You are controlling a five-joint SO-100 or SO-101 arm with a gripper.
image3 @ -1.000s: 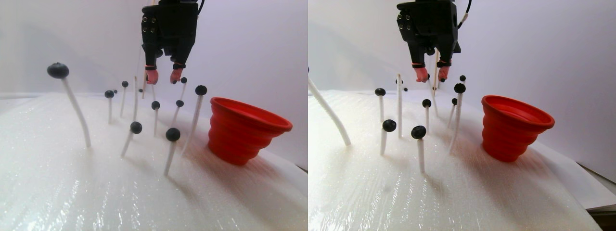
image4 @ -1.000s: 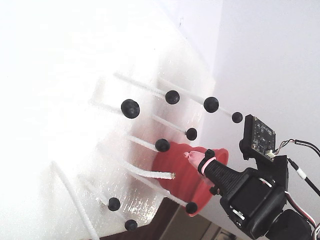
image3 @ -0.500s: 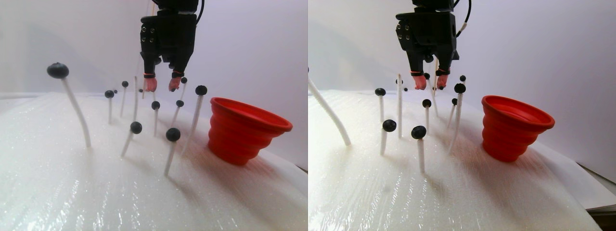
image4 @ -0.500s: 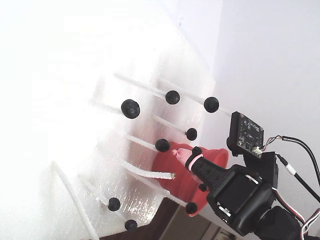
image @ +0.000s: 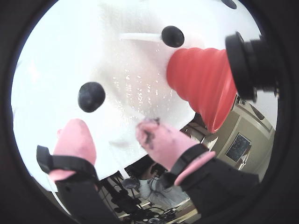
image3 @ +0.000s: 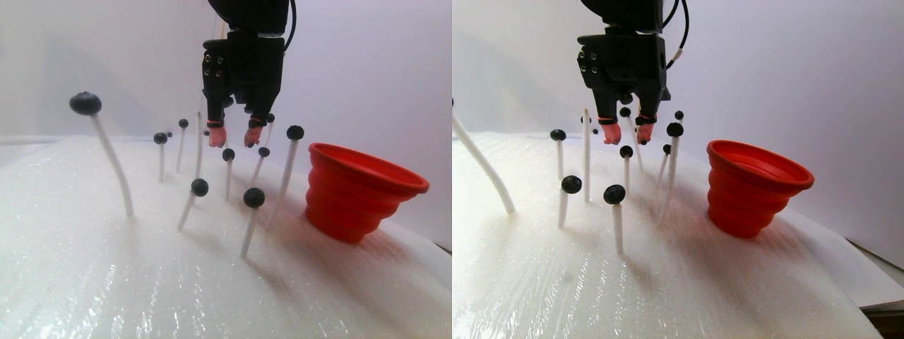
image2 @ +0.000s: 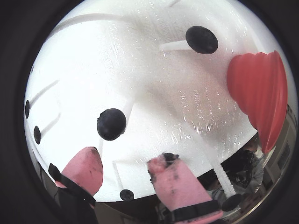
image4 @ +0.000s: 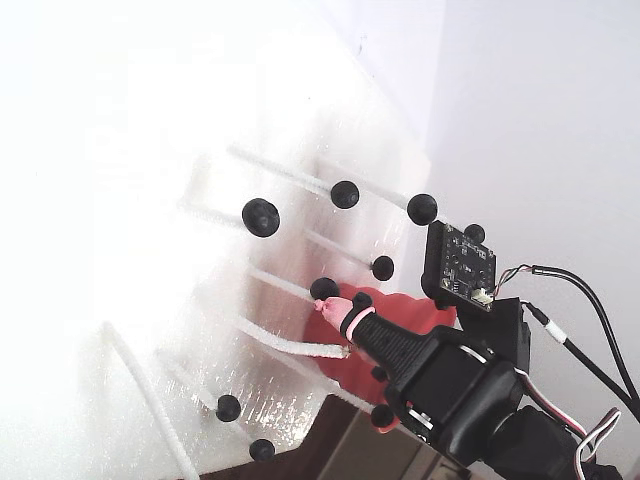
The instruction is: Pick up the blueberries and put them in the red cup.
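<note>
A: Between the pink fingertips, what was there?

B: Nothing. The gripper [image2: 125, 170] was spread moderately wide and empty. In a wrist view the left fingertip [image2: 84, 169] sat at the lower left, and the right one [image2: 174, 183] to its right, with bare white foam [image2: 154, 98] showing in the gap.

A: And the nearest berry?

B: It [image2: 111, 124] lay just ahead of the tips, over the left half of the gap and nearer the left finger, not yet between them. Its white rod [image2: 127, 108] ran up and right from it, roughly along the camera's line of sight, so it looked short.

A: So which way would the closing move have had to go?

B: I judged forward along the fingers' own line, with a slight shift left, to bring the ball into the gap. The jaws closed across the rod's axis, which suited plucking the berry off its end.

A: Where were the others?

B: In the stereo pair view, from left to right: a tall bent rod with a berry [image3: 85, 103], then a cluster of rods with the gripper [image3: 234, 137] hanging among them, just above a berry [image3: 228, 154].

A: And the cup?

B: Farthest right, the cup [image3: 357, 191] stood upright on the foam, mouth open, well apart from the gripper. I could not tell whether it held any berries.
</note>
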